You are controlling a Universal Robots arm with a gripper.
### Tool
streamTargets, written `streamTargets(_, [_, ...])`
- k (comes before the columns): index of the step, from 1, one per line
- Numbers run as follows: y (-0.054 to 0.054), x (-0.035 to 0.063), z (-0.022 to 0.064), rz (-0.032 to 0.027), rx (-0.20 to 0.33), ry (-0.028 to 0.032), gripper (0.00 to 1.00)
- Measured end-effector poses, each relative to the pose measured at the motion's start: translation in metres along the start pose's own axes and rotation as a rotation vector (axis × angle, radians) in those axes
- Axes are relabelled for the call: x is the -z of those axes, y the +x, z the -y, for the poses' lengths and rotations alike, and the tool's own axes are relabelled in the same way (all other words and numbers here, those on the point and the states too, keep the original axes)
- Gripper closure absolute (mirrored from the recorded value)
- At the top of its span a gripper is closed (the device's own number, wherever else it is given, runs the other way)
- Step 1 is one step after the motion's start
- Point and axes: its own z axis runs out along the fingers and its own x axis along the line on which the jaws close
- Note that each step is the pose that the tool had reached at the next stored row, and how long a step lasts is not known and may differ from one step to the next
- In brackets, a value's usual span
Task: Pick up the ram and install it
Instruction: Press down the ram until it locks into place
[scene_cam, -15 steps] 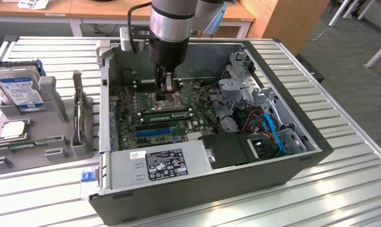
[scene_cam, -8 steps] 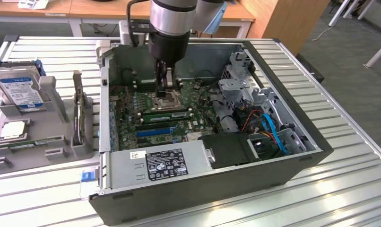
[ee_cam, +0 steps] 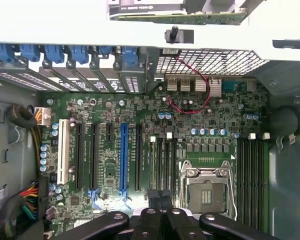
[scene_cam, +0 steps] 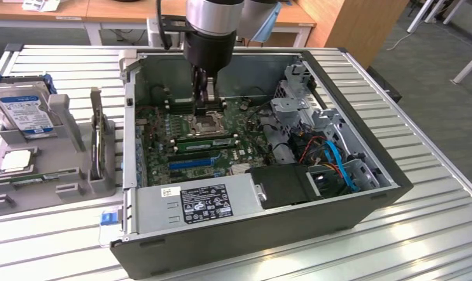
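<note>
Inside the open computer case [scene_cam: 361, 205], the gripper [scene_cam: 207, 105] was seen lowered over the motherboard [scene_cam: 159, 137], close to the processor socket [scene_cam: 205, 124]. Its fingers were pressed together and nothing could be made out between them. The ram [scene_cam: 208, 140], a thin green stick, was found standing in a slot just beside the socket, on the side towards the blue slot [scene_cam: 191, 164]. The pick-up and placing were judged to be done. Whether the stick was fully seated and latched could not be told.
</note>
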Motion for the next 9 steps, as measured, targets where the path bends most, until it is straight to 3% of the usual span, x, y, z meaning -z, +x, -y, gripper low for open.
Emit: streamTargets(9, [0.0, 0.012, -0.0006, -0.0032, 0.0, 0.0, 0.9])
